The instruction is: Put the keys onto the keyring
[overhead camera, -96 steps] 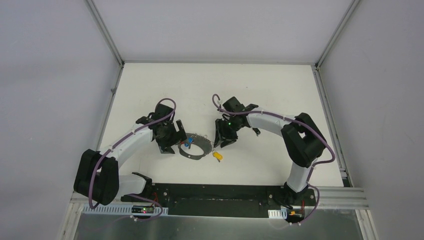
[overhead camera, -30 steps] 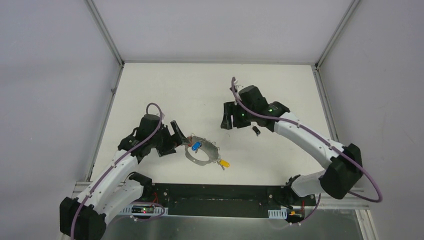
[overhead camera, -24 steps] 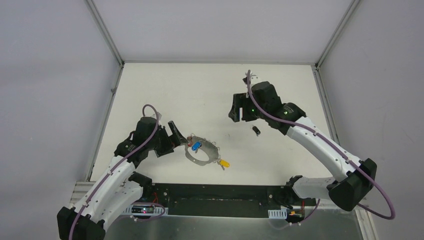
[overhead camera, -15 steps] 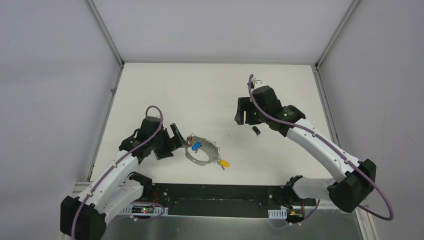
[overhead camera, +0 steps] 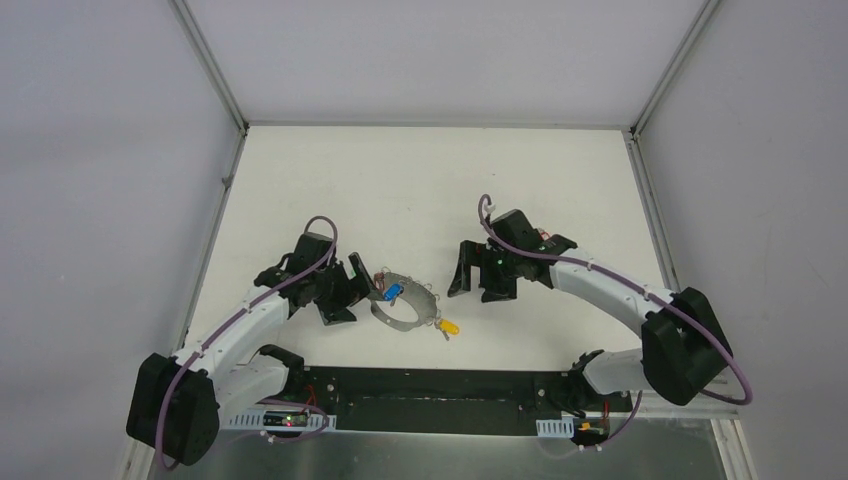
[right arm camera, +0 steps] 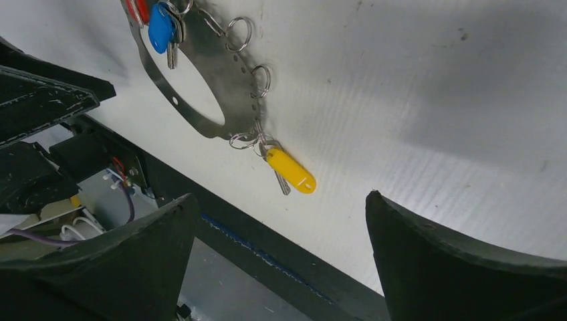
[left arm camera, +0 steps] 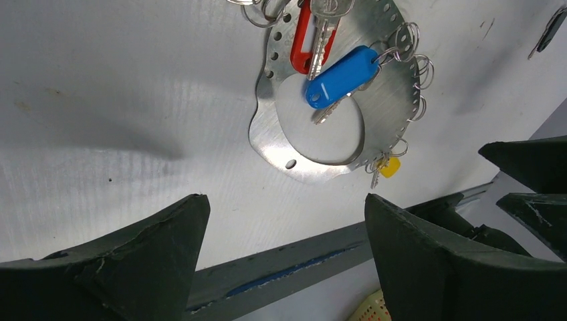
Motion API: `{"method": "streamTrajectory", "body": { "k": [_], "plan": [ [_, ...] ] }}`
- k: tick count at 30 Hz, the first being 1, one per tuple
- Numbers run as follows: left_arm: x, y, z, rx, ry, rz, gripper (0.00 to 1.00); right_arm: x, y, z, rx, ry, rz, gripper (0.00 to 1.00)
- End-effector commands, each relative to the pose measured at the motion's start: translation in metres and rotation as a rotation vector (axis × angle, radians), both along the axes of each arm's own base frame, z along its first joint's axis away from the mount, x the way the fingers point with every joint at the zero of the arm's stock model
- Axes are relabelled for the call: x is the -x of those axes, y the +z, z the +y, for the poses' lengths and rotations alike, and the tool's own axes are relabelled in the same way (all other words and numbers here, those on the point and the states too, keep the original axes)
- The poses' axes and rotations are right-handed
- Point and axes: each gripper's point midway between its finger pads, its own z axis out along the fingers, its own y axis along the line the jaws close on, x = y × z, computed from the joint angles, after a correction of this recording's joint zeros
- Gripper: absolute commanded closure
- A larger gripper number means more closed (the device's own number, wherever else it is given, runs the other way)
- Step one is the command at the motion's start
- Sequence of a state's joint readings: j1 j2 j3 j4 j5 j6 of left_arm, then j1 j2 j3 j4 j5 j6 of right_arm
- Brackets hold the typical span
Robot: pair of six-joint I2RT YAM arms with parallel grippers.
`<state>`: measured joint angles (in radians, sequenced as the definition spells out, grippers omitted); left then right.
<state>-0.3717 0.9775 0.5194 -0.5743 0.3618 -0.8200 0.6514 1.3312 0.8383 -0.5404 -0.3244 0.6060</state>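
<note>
Both wide open, empty: left end effector (left arm camera: 281, 200) & right end effector (right arm camera: 281, 197). 1 keyring (left arm camera: 264, 127) betw. them, carrying 3: red key (left arm camera: 302, 40), blue key (left arm camera: 337, 75), yellow key (right arm camera: 291, 170).

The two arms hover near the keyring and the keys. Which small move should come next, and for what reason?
Probably shift the right gripper to the small dark piece lying apart from the keyring; it is possibly a loose key. Both it and the left gripper stand open and empty, while the blue key, red key and yellow key already look hooked on.
</note>
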Motion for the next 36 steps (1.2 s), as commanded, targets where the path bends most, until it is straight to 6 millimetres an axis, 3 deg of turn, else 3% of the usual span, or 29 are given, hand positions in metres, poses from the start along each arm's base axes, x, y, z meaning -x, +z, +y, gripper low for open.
{"method": "streamTrajectory", "body": {
  "k": [1, 8, 16, 21, 25, 28, 34, 36],
  "plan": [
    [-0.006, 0.002, -0.014, 0.074, 0.008, -0.016, 0.11, 0.002, 0.008, 0.032, -0.14, 0.026, 0.052, 0.05],
    [-0.011, 0.002, -0.022, 0.079, 0.005, -0.02, 0.14, 0.005, -0.008, 0.053, -0.127, 0.093, 0.095, 0.21],
    [-0.036, 0.019, -0.003, -0.062, 0.059, -0.101, 0.19, -0.035, -0.006, 0.073, -0.046, 0.165, 0.011, 0.35],
    [-0.059, 0.029, -0.001, -0.144, 0.033, -0.106, 0.31, -0.042, -0.02, 0.087, -0.036, 0.204, 0.045, 0.44],
    [-0.076, 0.03, -0.006, -0.188, -0.009, -0.081, 0.31, -0.032, -0.039, 0.095, -0.023, 0.229, 0.105, 0.54],
    [-0.085, 0.028, -0.012, -0.196, -0.045, -0.065, 0.32, -0.016, -0.044, 0.103, -0.04, 0.253, 0.14, 0.56],
    [-0.095, 0.023, -0.018, -0.21, -0.094, -0.058, 0.35, 0.028, -0.042, 0.123, -0.11, 0.32, 0.212, 0.56],
    [-0.097, 0.022, -0.018, -0.214, -0.106, -0.061, 0.37, 0.032, -0.036, 0.125, -0.13, 0.336, 0.187, 0.56]
  ]
}}
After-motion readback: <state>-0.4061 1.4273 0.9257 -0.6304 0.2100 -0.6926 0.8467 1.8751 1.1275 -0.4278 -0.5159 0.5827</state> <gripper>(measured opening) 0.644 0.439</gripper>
